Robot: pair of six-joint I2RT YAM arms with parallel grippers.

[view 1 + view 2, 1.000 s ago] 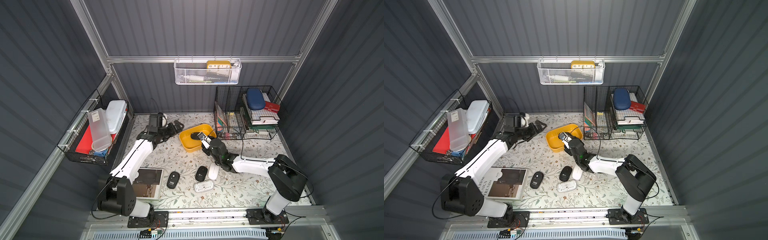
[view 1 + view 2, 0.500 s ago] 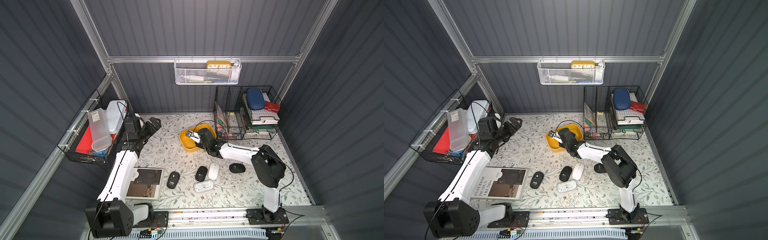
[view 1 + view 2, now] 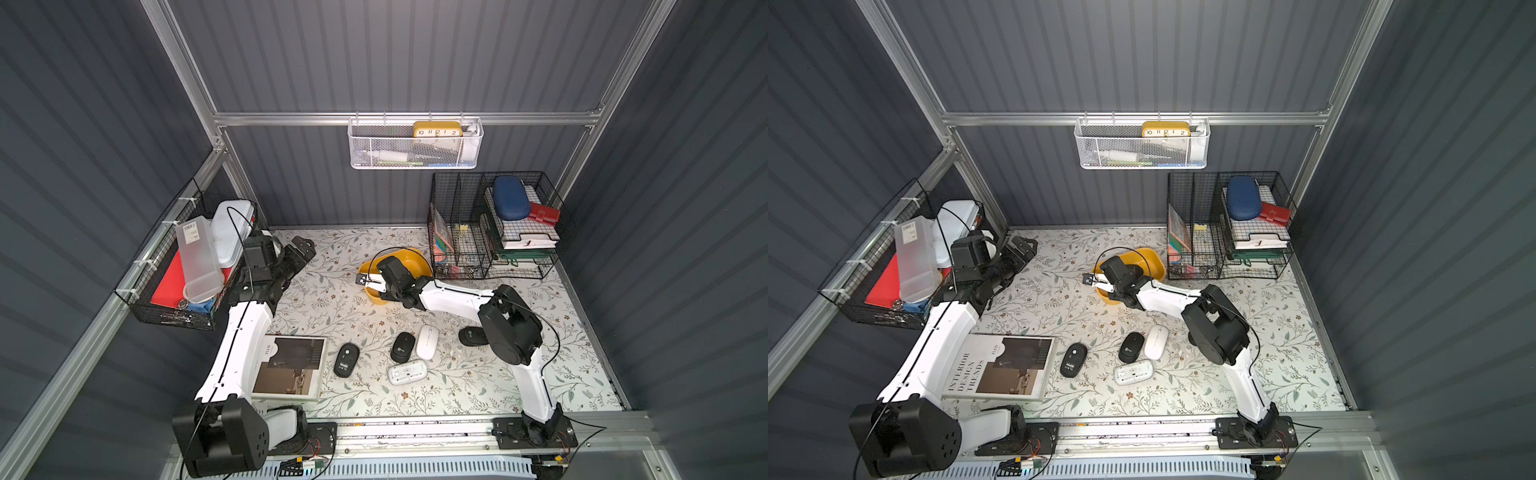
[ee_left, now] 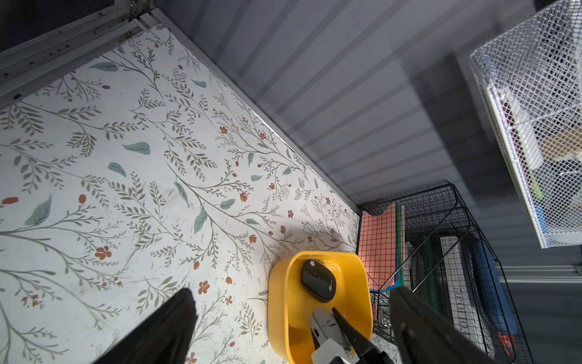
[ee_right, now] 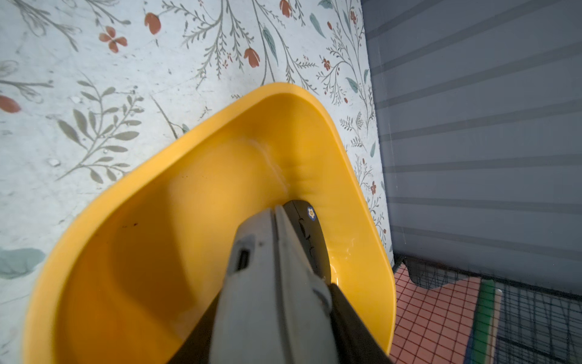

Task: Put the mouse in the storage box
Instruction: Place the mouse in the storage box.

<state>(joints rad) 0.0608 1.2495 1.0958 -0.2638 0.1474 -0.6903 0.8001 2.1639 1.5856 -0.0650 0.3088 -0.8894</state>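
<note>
The floral table (image 3: pixel 332 307) is spread beneath both arms. The mustard-yellow storage box (image 5: pixel 283 91) is found directly under the right gripper (image 3: pixel 371 283). The left gripper (image 3: pixel 298 254) is held spread to its widest with nothing in it, well apart from the box. A grey mouse (image 5: pixel 267 268) is clamped by its sides between the partly closed right jaws, low inside the box; whether the floor is touched cannot be told. A black mouse (image 4: pixel 318 285) is seen just beyond the right fingertips, against the box wall.
</note>
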